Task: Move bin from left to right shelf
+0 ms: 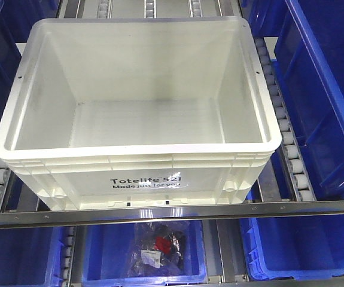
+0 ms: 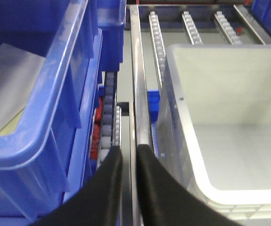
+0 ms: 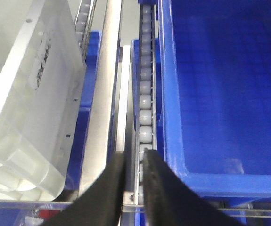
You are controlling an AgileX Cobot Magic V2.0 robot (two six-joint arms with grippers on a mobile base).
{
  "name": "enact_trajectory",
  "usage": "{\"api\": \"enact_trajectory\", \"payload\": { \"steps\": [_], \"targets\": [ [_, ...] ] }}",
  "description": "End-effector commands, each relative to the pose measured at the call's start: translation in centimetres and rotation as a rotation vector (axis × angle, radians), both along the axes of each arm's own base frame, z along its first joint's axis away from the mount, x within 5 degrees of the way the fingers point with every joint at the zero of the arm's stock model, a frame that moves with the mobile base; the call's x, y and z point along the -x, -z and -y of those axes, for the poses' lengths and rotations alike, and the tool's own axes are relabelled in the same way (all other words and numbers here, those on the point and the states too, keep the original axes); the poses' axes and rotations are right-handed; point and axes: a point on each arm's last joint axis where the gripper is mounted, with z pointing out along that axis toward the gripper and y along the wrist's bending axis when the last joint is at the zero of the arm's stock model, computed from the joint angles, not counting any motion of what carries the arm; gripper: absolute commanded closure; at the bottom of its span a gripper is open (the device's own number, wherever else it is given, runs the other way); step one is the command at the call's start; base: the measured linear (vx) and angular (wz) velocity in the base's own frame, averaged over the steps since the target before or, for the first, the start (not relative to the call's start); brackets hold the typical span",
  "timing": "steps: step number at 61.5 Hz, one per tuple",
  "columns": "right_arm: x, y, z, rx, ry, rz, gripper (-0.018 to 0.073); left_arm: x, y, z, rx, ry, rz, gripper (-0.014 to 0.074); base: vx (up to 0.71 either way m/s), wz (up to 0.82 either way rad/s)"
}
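A metal rail (image 1: 315,206) crosses the shelf front. Above it, grey roller tracks (image 1: 284,128) run back, with a tall blue bin (image 1: 330,95) at right. Below the rail, a lower blue bin (image 1: 97,263) holds a clear bag (image 1: 160,250) with something red inside. A third blue bin (image 1: 303,251) sits under the rail's right end.

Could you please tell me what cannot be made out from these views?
Front view: neither gripper appears; the bagged red and black items in the lower blue plastic bin are too small to identify.
Left wrist view: the large white rectangular plastic tote is cut off by the right edge; the tips of the left gripper are apart but blurred.
Right wrist view: the tote's side print is blurred; the right gripper is equally unclear.
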Motion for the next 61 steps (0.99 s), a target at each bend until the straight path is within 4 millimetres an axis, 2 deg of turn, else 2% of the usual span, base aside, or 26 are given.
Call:
{"api": "enact_trajectory", "payload": {
  "steps": [1,9,15,24,31,47,61],
  "targets": [
    [-0.7,-1.9,-0.2,-0.003,-0.021,0.069,0.0226,-0.9,-1.2,0.1,-0.003,0.019,0.055,0.0285,0.0,0.0],
    [-1.2,-2.9,-0.7,-0.015,-0.069,0.038,-0.0048,-1.3,-2.0,0.8,0.008,0.098,0.049,0.0041,0.0,0.0],
    [-1.8,-3.5,-1.0,-0.019,-0.102,0.008,-0.0173,-1.6,-2.9,1.6,-0.017,0.202,0.032,-0.0066,0.0,0.0],
    [-3.2,-4.4,-2.6,0.017,-0.219,-0.035,-0.016,-3.0,-3.7,3.0,-0.054,0.359,-0.03,-0.0087,0.0,0.0],
    [-4.9,-4.6,-4.2,0.08,-0.267,-0.098,-0.0136,-5.4,-3.0,3.8,-0.092,0.403,-0.114,-0.0064,0.0,0.0],
    [-9.4,-5.3,-7.1,0.085,-0.233,-0.195,-0.0092,-11.7,-0.2,4.5,-0.063,0.304,-0.345,0.0001,0.0,0.0],
    [-13.2,-6.2,-8.6,0.035,-0.175,-0.249,-0.0078,-16.6,-1.0,5.2,-0.016,0.238,-0.407,0.001,0.0,0.0]
  ]
}}
